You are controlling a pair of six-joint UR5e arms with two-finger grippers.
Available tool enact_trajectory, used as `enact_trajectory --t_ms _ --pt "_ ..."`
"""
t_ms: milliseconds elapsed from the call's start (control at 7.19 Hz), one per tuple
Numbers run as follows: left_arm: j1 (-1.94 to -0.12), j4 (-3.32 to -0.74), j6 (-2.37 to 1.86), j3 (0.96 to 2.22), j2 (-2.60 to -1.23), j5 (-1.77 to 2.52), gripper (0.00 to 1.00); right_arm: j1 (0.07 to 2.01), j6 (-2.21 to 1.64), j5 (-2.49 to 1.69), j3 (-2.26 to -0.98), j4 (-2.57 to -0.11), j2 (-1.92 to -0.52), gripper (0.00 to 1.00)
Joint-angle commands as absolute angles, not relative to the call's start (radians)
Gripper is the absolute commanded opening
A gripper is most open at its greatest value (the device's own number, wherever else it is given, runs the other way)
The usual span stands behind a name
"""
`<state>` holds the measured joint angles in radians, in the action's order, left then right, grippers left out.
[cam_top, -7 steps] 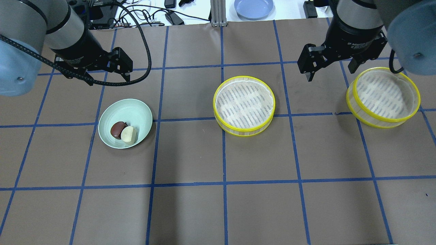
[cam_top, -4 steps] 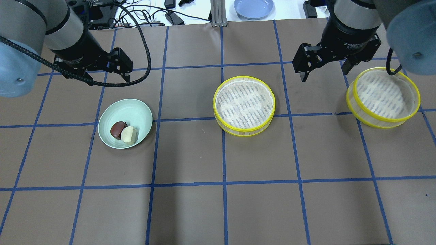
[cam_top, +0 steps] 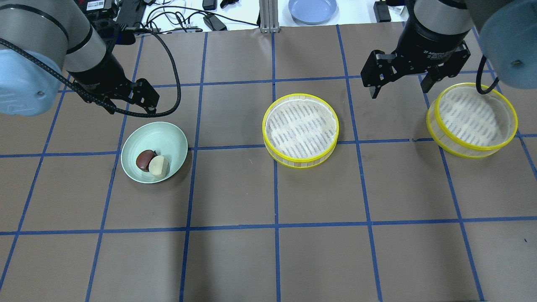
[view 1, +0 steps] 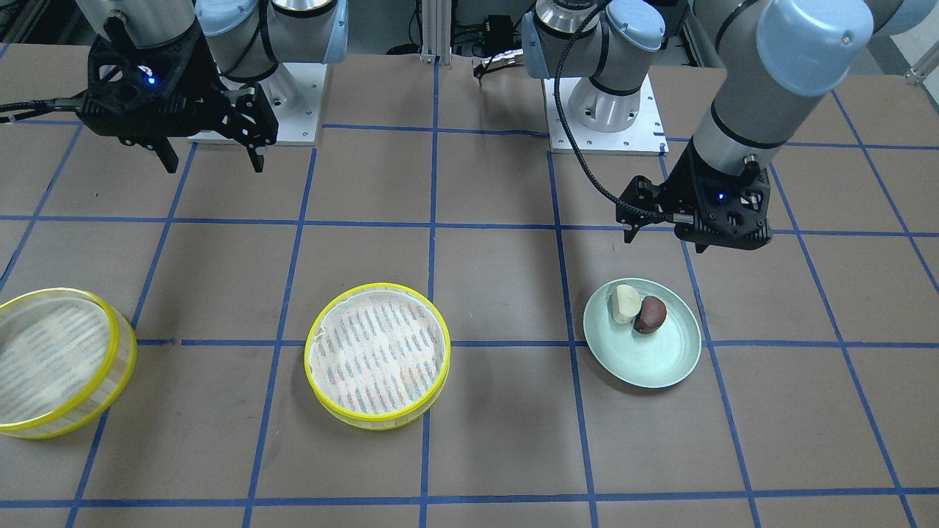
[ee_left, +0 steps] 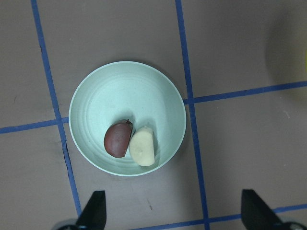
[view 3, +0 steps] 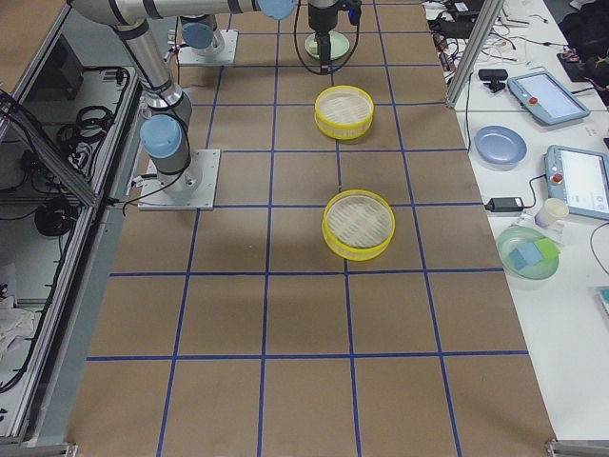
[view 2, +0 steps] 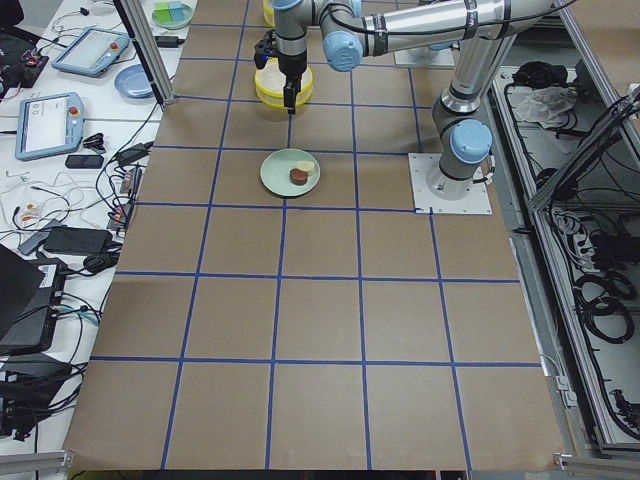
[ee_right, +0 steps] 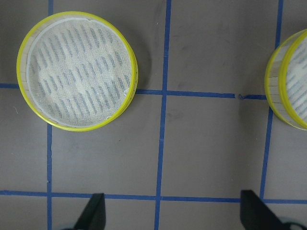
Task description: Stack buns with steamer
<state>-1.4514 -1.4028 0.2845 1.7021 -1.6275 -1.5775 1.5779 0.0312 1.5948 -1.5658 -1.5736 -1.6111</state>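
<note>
Left arm is the nearer one: left fingers [ee_left: 94,211] hang spread wide and empty above the surface [cam_top: 235,188], short of the pale-green plate [ee_left: 124,86]. In the wrist view the plate sits up-frame of both tips, not between them, and the buns lie nearer the tip at frame left. Cream bun [ee_left: 143,146] and brown bun [ee_left: 117,139] touch, side by side near one edge of the plate. The pair runs roughly along the line between the tips, and each bun's long axis runs across it. Likely a short shift over the plate, then a drop onto one bun. Both are small, rounded lumps; the brown one is glossy. Right fingers [ee_right: 94,211] gape empty between the middle steamer tray [cam_top: 300,161] and the far-right steamer tray [cam_top: 470,151], both unfilled
</note>
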Motion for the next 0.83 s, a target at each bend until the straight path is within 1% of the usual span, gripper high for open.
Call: enact_trajectory --t_ms 0,139,278,417,557,696 --pt "-1.420 -1.332 0.383 1.758 -1.698 -1.580 0.99 1.428 0.078 1.586 -1.568 -1.578 -1.602 1.00" --pt "-1.420 -1.321 0.383 1.772 -1.736 -1.580 0.98 1.343 0.119 1.586 -1.566 -1.577 -1.560 1.00" --pt "-1.420 -1.321 0.393 1.782 -1.776 -1.583 0.95 1.291 0.135 1.607 -1.563 -1.585 -1.543 1.00" --pt "-1.420 -1.322 0.417 1.784 -1.820 -1.588 0.93 1.199 0.133 1.603 -1.563 -1.585 -1.510 1.00" --pt "-1.420 -1.322 0.417 1.787 -1.854 -1.591 0.83 1.102 0.135 1.589 -1.563 -1.585 -1.471 1.00" --pt "-1.420 -1.322 0.417 1.796 -1.880 -1.591 0.80 1.038 0.137 1.589 -1.565 -1.597 -1.424 1.00"
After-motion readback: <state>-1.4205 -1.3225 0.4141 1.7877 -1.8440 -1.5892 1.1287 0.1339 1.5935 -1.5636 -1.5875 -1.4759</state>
